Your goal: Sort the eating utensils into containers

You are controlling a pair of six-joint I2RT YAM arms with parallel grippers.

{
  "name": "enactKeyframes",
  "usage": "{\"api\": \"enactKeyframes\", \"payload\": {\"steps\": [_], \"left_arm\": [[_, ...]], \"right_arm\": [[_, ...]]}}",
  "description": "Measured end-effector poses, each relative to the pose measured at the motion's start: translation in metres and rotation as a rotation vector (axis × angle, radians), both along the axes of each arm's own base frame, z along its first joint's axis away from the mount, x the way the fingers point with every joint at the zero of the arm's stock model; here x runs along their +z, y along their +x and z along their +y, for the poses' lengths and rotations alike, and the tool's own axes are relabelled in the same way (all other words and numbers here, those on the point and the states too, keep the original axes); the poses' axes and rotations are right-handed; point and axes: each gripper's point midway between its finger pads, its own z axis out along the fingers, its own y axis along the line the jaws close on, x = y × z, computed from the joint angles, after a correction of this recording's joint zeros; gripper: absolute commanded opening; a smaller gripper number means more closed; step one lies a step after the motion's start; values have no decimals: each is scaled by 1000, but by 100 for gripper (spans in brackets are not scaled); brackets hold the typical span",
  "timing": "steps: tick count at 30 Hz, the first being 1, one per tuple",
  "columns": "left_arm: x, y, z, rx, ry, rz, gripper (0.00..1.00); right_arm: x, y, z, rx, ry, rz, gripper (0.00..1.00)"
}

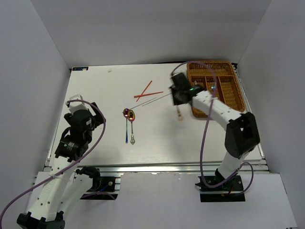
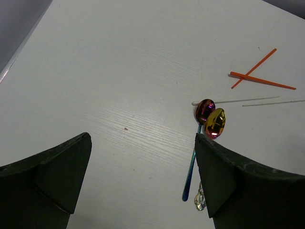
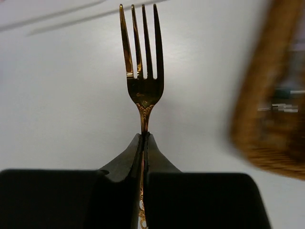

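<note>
- Right gripper (image 3: 144, 135): the jaws are pinched together on the gold fork (image 3: 143, 90). They hold its narrow neck just below the head, with the tines pointing away from the wrist and the handle running back between the fingers.
- Position: in the top view the fork is just left of the tray (image 1: 209, 65) and outside it. It is clear of the table.
- Handling: we judge the fork light, stiff and slippery, being polished metal. A pinch on so thin a neck may let it pivot, with the long handle as the swinging end. A hold nearer mid-handle would balance better.
- Left gripper (image 2: 142, 143): the jaws stand wide and hold nothing, far to the left of the tray.
- Remaining: two spoons (image 2: 209, 119), red chopsticks (image 1: 145, 91) and silver chopsticks (image 1: 157, 99) lie left of the tray, well apart from it. We expect the chopsticks, thin and flat on the table, to be hardest to pinch, and mid-length looks the best place to take them.
</note>
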Motion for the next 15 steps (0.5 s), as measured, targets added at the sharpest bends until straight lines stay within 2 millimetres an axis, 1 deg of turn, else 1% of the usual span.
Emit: {"api": "enactKeyframes", "payload": {"steps": [2,3,4,5,6,7,8,10,11,13,15], "left_arm": [[0,0,0,0,0,0,98],[0,0,0,0,0,-1,98],[0,0,0,0,0,0,98],[0,0,0,-1,-1,0,98],[0,0,-1,-3,-1,0,98],[0,0,-1,-3,-2,0,98],[0,0,-1,-4,-2,0,98],[0,0,-1,-5,-2,0,98],[0,0,-1,-6,-3,0,98],[0,0,-1,-8,-4,-1,98],[1,0,-2,-10,-5,-3,98]], "right_arm": [[11,42,-66,-115,-35,-53,0],[14,62,-107,-187,-62,-69,0],[15,77,-145,-248,-98,-79,0],[17,89,-178,-305,-129,-85,0],[17,99,-207,-349,-159,-80,0],[17,111,-231,-384,-186,-82,0],[18,121,-248,-401,-207,-84,0],[16,138,-268,-407,-238,-87,0],[13,146,-274,-401,-252,-83,0],[4,158,-280,-390,-274,-67,0],[-12,164,-282,-380,-287,-41,0]]}}
